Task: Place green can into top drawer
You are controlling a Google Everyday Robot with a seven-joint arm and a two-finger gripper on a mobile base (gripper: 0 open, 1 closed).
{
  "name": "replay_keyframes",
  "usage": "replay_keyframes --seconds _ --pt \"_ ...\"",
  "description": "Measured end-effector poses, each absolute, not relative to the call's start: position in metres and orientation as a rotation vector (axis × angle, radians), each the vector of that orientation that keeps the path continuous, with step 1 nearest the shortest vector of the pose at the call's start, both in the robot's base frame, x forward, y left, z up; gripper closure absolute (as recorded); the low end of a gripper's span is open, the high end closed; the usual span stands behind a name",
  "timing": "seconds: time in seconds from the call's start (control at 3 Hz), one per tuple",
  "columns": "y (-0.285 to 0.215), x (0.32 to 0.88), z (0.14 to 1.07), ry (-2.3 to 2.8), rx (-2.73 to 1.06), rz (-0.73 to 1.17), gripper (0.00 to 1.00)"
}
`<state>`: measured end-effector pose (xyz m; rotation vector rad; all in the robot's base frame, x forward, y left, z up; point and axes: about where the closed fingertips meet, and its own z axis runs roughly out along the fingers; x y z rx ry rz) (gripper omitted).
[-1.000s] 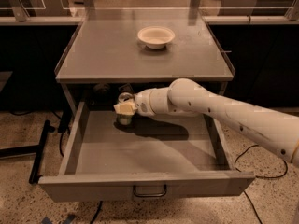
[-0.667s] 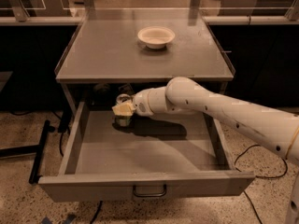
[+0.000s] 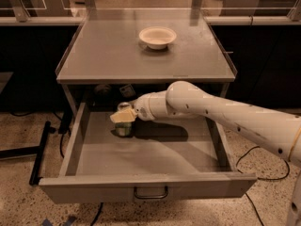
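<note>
Green can (image 3: 123,130) stands upright in the back left part of the open top drawer (image 3: 155,157); its lower body shows below the hand (image 3: 122,117). The hand reaches into the drawer from the right and sits against the can's upper part. Whether it grips the can cannot be told. Drawer handle (image 3: 150,192) faces the front. A white bowl (image 3: 157,36) rests on the bench (image 3: 113,55) above.

I saw the flat grey metal surface (image 3: 108,55) carrying one round white bowl (image 3: 157,36), set toward its back, right of centre. Beneath it the wide grey top drawer (image 3: 155,157) stood open. The small green can (image 3: 123,128) was upright on its floor, back left, with the gripper (image 3: 123,117) at the can.
</note>
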<state>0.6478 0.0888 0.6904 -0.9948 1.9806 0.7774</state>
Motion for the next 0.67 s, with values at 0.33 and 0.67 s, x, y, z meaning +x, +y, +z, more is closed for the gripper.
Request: replay_keyframes --seconds 0.33,0.67 --pt "0.0885 0.6467 0.6805 1.985 -0.991 0.743 0.00" --pt "0.0885 0.6467 0.6805 1.985 -0.991 0.743 0.00"
